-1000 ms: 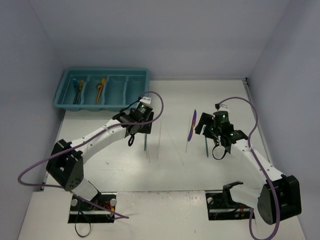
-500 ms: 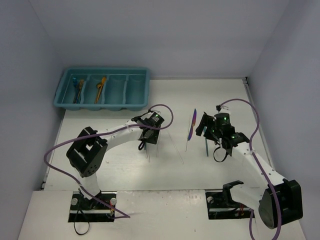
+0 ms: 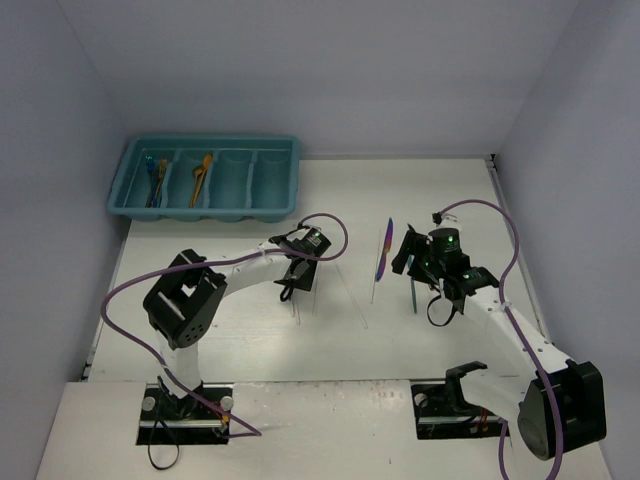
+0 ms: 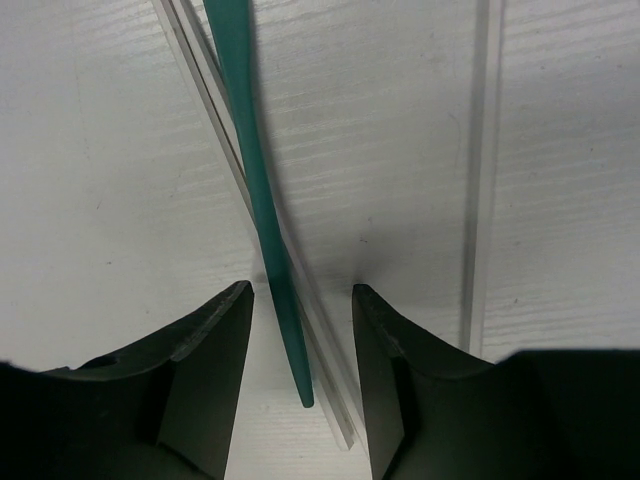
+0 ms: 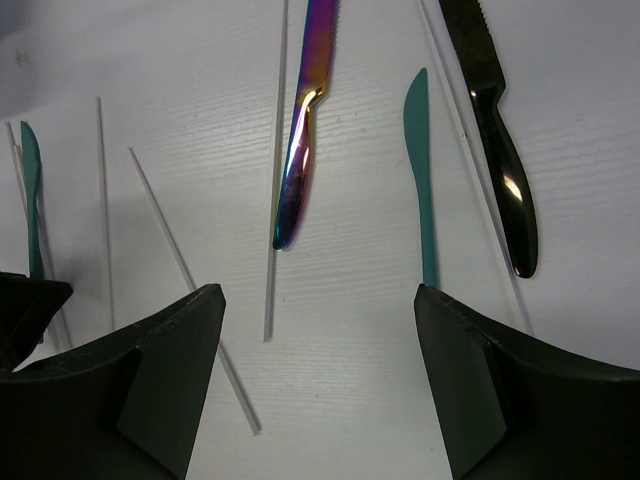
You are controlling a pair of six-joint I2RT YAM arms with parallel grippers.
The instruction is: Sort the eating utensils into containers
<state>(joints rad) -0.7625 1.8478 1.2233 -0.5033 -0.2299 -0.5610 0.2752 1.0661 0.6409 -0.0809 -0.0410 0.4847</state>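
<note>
Left wrist view: the left end effector [image 4: 302, 295] sits low over the white counter [image 4: 120, 200]. Its dark fingers are parted, and a slim teal plastic utensil handle [image 4: 262, 230] lies between them with a gap on each side, unclamped. A thin clear translucent stick [image 4: 222, 150] runs close alongside that handle, and a second clear stick [image 4: 482, 170] lies further right. Right wrist view: the right end effector [image 5: 318, 300] hangs spread wide and holds nothing. Beyond it on the counter lie an iridescent purple knife [image 5: 305, 130], a teal knife [image 5: 420, 170] and a glossy black knife [image 5: 495, 130]. Farthest back, in the top external view, the teal plastic rectangular cutlery tray [image 3: 210, 215] sits at the counter's far left. It holds an orange utensil [image 3: 201, 172] in the second compartment from the left and blue and gold utensils [image 3: 153, 180] in the leftmost.
</note>
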